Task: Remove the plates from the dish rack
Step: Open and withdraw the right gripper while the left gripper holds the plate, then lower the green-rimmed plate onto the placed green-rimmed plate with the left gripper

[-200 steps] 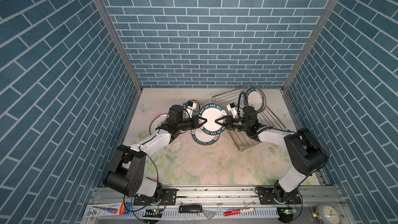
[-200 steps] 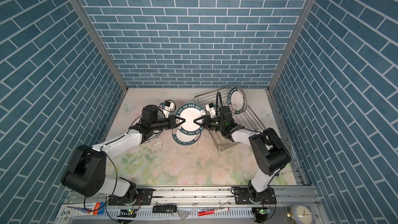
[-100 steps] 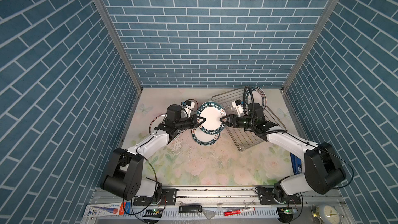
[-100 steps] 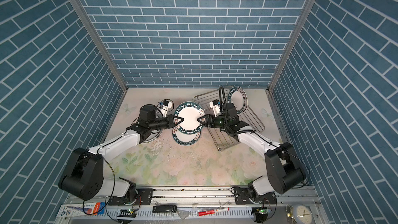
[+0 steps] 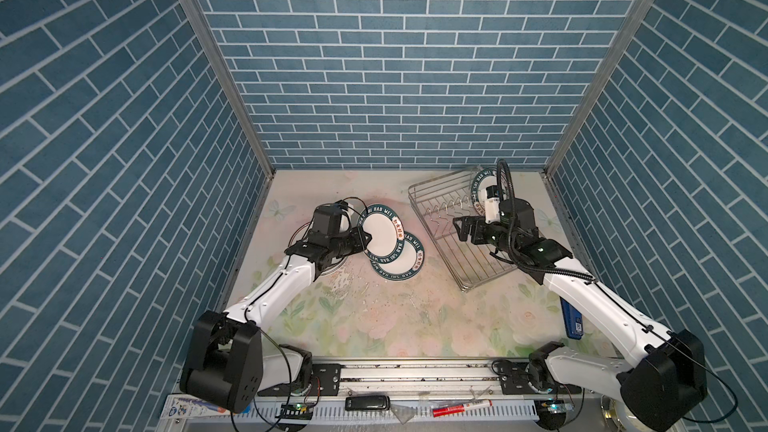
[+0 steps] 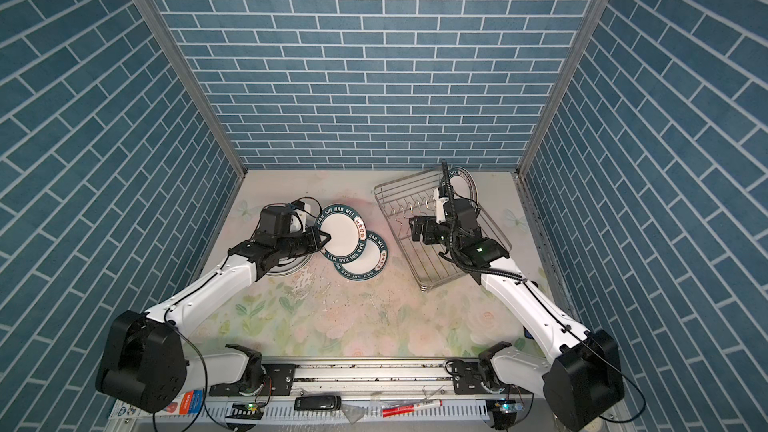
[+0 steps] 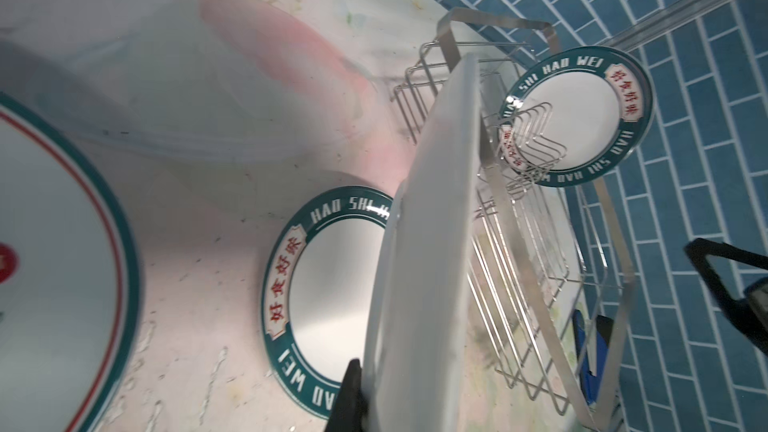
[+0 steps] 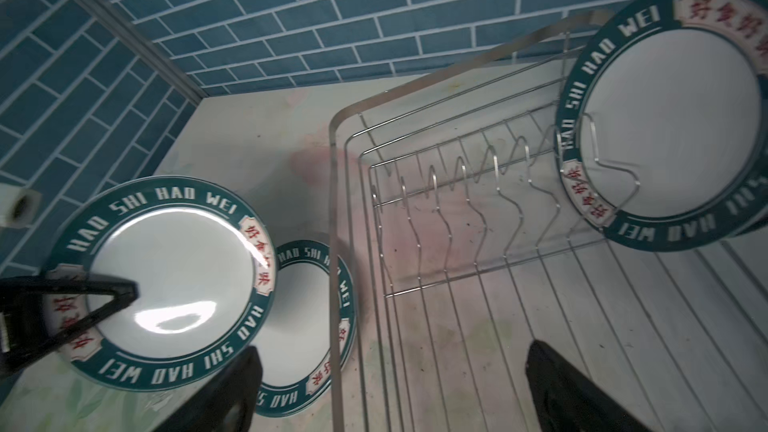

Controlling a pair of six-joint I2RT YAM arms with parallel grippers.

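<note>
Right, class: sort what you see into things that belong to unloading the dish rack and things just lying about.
Job: dish rack; racked plate; held plate in the shut left gripper; flat plate; large plate under the left arm; open right gripper.
Lying about: blue object by the right wall; red marker and black device at the front.

Even light is filling the top views. Glare is streaking the raised green-rimmed white round plate [image 8: 174, 268].

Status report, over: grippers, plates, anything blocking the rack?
Left gripper shut on green-rimmed plate, partly over table plate. Right gripper open, empty, above dish rack rim. Rack plate upright, nothing blocking.
</note>
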